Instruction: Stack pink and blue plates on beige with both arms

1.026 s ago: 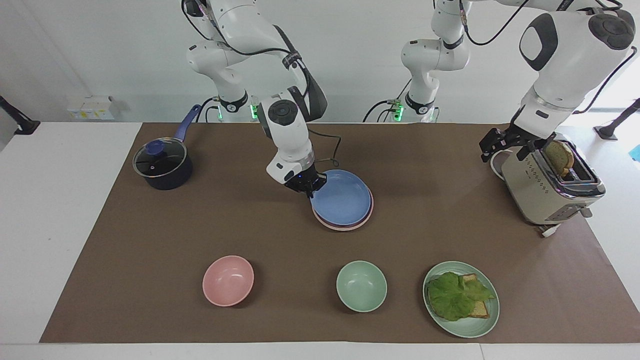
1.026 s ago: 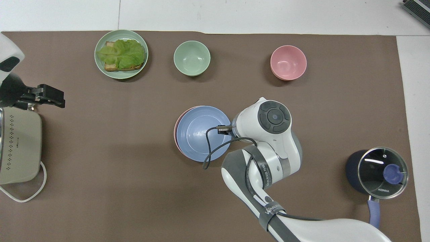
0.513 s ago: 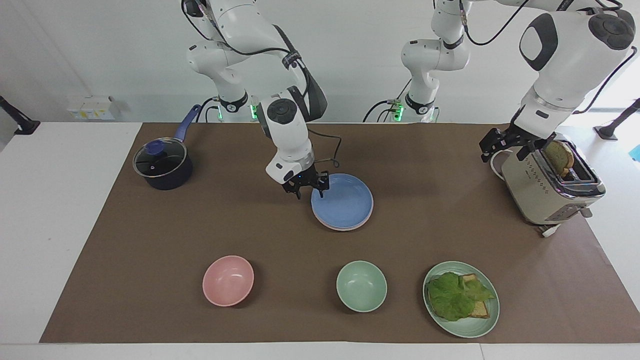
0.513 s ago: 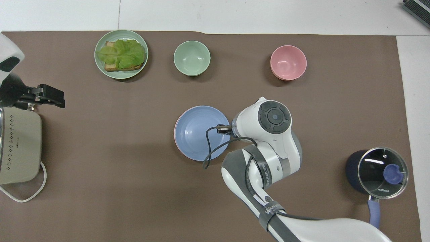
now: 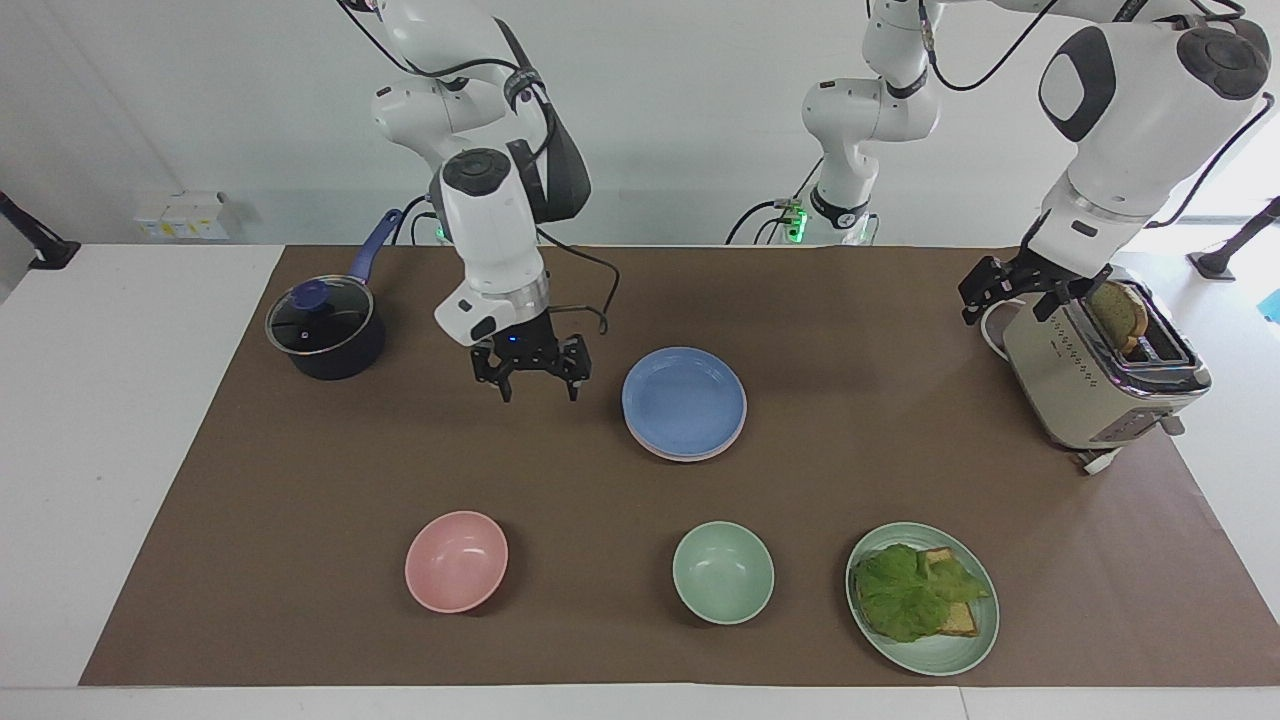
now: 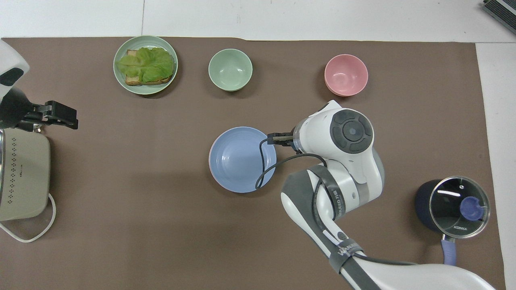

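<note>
The blue plate [image 5: 684,400] lies on top of the pink plate [image 5: 737,434], whose edge just shows beneath it, at the middle of the brown mat [image 5: 300,470]. The right gripper [image 5: 536,388] hangs over bare mat beside the stack, toward the right arm's end of the table, its fingers spread wide and holding nothing. A second ago it pinched the blue plate's rim, which sat tilted; now the plate lies flat and the gripper has let go and drawn away. The left gripper [image 5: 985,292] waits, open, beside the toaster [image 5: 1100,385].
</note>
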Robot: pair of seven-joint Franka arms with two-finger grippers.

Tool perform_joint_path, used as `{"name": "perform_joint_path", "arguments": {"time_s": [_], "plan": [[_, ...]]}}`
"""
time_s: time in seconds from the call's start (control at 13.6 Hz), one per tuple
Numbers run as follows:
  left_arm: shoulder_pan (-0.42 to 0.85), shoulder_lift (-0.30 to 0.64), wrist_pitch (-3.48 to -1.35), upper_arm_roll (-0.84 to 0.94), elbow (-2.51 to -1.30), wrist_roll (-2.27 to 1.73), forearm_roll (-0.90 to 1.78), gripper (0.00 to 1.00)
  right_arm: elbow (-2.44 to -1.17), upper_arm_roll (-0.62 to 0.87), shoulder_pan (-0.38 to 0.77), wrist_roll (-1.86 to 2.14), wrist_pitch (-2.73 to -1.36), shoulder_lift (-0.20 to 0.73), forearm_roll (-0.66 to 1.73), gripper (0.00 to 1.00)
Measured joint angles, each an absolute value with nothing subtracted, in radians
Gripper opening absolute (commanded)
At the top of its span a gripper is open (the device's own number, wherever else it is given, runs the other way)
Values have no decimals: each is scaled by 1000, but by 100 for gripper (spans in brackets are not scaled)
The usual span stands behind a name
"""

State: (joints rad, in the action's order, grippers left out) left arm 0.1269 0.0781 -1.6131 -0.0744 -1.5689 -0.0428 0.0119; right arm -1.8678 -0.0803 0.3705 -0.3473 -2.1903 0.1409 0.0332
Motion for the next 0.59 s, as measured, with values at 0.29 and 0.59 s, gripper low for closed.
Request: {"name": "perform_joint_path", "arguments": {"time_s": [0.29,0.59], "plan": [[127,78,-1613,-74,-1569,-43,12,100,-1799,-83,249,-235,-2003,91,33,100],[127,78,-1613,-74,-1569,-43,12,100,-1793,-84,166,-175,-1893,25,33,100]]}}
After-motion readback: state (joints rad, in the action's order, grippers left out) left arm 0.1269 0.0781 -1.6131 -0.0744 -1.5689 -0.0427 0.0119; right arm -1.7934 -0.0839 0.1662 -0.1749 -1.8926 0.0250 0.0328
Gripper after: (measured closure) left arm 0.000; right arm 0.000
